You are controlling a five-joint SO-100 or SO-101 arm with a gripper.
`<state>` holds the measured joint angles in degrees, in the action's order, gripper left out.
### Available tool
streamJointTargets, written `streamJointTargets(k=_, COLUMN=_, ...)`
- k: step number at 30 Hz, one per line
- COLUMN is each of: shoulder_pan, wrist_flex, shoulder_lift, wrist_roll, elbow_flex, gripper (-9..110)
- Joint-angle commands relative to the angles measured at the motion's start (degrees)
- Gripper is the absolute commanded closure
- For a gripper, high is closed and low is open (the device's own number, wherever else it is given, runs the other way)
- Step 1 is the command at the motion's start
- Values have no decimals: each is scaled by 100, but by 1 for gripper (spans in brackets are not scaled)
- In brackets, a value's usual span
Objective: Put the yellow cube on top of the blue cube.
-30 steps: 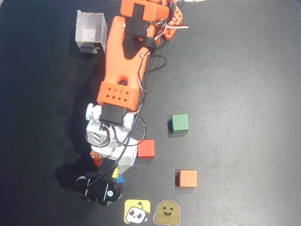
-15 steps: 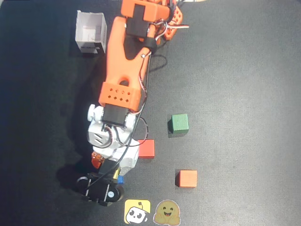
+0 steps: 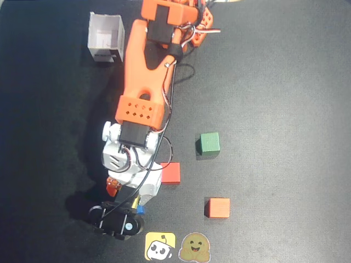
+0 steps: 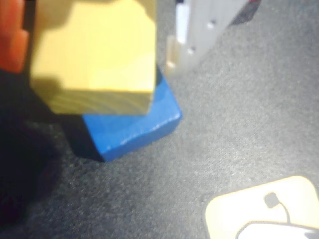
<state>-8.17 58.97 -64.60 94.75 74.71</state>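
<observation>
In the wrist view the yellow cube [image 4: 94, 55] sits on top of the blue cube [image 4: 132, 124], shifted toward the upper left so that the blue cube's lower right part shows. My gripper [image 4: 99, 30] straddles the yellow cube. The orange finger [image 4: 12, 40] is at its left. The white finger [image 4: 204, 30] stands off to its right with a strip of mat between them, so the gripper is open. In the overhead view the gripper [image 3: 129, 211] is at the bottom centre-left. Only a sliver of the blue cube [image 3: 141, 209] shows under it.
A red cube [image 3: 170, 172], a green cube [image 3: 209, 143] and an orange cube [image 3: 218, 207] lie to the right of the arm. A yellow face sticker [image 3: 160, 246] and a brown sticker [image 3: 196, 247] are at the bottom edge. A white box [image 3: 105, 37] stands top left.
</observation>
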Motion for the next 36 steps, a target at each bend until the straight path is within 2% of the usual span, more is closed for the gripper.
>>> streamJointTargets(k=1, shoulder_pan=44, wrist_flex=-105, shoulder_lift=-290, wrist_roll=44, elbow_flex=-422, gripper=80)
streamJointTargets(k=14, shoulder_pan=79, wrist_flex=-79, shoulder_lift=-1723, wrist_roll=-237, elbow_flex=554, gripper=80)
streamJointTargets(k=18, shoulder_pan=79, wrist_flex=-132, shoulder_lift=-2751, wrist_roll=-483, elbow_flex=1512, gripper=83)
streamJointTargets(k=21, shoulder_pan=97, wrist_flex=-290, shoulder_lift=-3577, wrist_roll=-580, elbow_flex=2408, gripper=94)
streamJointTargets(k=26, shoulder_pan=193, wrist_flex=-598, shoulder_lift=-4992, wrist_roll=-738, elbow_flex=4069, gripper=101)
streamJointTargets(k=36, shoulder_pan=299, wrist_flex=-993, shoulder_lift=-7058, wrist_roll=-870, elbow_flex=6346, gripper=101)
